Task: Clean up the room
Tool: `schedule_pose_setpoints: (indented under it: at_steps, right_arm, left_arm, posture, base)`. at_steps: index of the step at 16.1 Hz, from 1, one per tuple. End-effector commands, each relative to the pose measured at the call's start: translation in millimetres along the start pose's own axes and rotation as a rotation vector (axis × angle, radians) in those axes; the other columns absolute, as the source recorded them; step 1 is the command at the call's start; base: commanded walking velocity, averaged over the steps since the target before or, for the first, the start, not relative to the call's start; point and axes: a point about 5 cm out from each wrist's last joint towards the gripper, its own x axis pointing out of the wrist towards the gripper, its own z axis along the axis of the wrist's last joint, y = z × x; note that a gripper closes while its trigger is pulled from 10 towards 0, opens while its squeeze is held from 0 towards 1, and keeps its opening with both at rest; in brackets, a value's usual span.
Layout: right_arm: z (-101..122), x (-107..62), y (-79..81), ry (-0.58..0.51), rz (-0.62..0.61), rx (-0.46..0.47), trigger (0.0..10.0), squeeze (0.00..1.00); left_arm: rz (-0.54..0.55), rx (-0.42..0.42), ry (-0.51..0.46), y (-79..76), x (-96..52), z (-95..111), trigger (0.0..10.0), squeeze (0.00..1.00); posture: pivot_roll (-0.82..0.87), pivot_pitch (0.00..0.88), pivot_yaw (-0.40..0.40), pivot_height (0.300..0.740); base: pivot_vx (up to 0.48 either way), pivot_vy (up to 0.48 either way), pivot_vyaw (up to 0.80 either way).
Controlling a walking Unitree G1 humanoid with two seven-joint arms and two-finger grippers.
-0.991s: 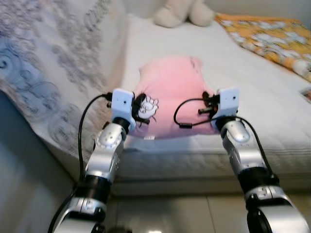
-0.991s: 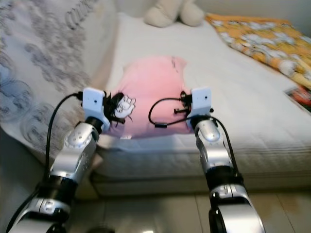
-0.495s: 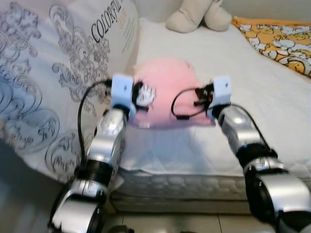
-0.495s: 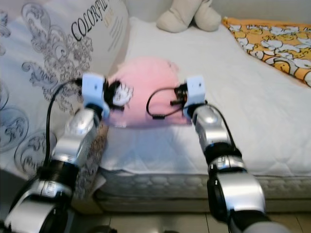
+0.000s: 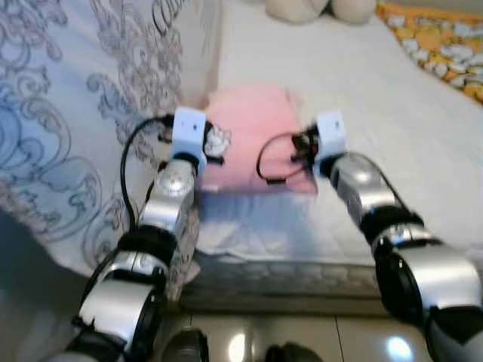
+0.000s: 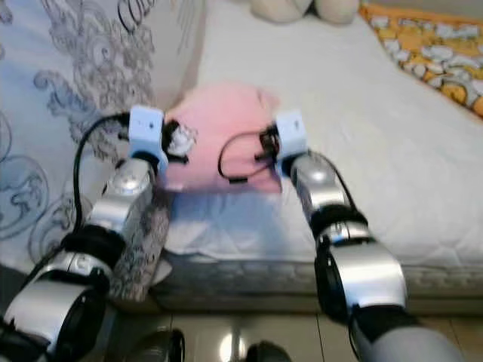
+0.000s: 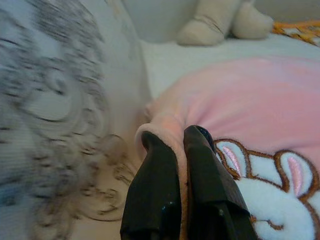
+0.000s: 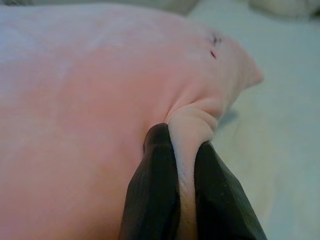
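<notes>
White bedding covers the mattress across the middle and right of my head views, and a big patterned pillow with grey scrollwork rises along the left side. At the top edge I can see the feet of a cream plush toy, and in the upper right corner an orange printed blanket. Glossy floor tiles run along the bottom of the frame.

I have the pink pillow at the centre of the picture, close to the near edge of the mattress and just beside the patterned pillow. It carries a white rabbit design on its left side.

My left gripper sits at the pillow's left edge, its two black fingers pressed narrowly together on a fold of the pink fabric. My right gripper is at the pillow's right edge, and its fingers pinch a raised ridge of the same cloth between them. Both silver arms reach forward from the bottom of the frame, one on either side of the pillow. The head views are slightly blurred.
</notes>
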Motion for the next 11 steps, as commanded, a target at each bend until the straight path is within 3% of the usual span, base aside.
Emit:
schedule_pose_setpoints:
  at_steps: [1, 3, 4, 6, 11]
  right_arm:
    - [-0.7, -6.6, -18.1, 0.016, -0.050, -0.051, 10.0, 0.00]
    - [-4.2, -7.8, -19.0, 0.042, -0.039, -0.107, 10.0, 0.00]
    - [-10.5, -11.7, -24.2, 0.087, -0.035, -0.200, 10.0, 0.00]
    - [-19.0, -17.3, -31.2, 0.138, -0.040, -0.297, 10.0, 0.00]
    - [-38.0, -21.6, -28.8, 0.214, -0.045, -0.336, 10.0, 0.00]
  left_arm:
    - [0.081, 0.015, -0.046, 8.1, 2.0, 8.0, 10.0, 0.00]
    - [0.071, 0.018, -0.049, -5.8, -1.4, 4.1, 10.0, 0.00]
    - [0.030, 0.003, -0.049, -28.3, -9.9, -3.1, 10.0, 0.00]
    - [-0.009, 0.002, -0.018, -51.0, -23.6, -17.4, 10.0, 0.00]
    - [-0.080, -0.023, 0.045, -84.6, -42.3, -33.9, 10.0, 0.00]
  posture:
    - [0.04, 0.164, -0.060, 0.740]
    - [0.04, 0.176, -0.065, 0.740]
    - [0.05, 0.194, -0.075, 0.740]
    - [0.06, 0.205, -0.083, 0.740]
    - [0.07, 0.217, -0.091, 0.740]
  base:
    - [0.000, 0.000, 0.00]
    - [0.000, 0.000, 0.00]
    - [0.000, 0.000, 0.00]
    - [0.000, 0.000, 0.00]
    - [0.000, 0.000, 0.00]
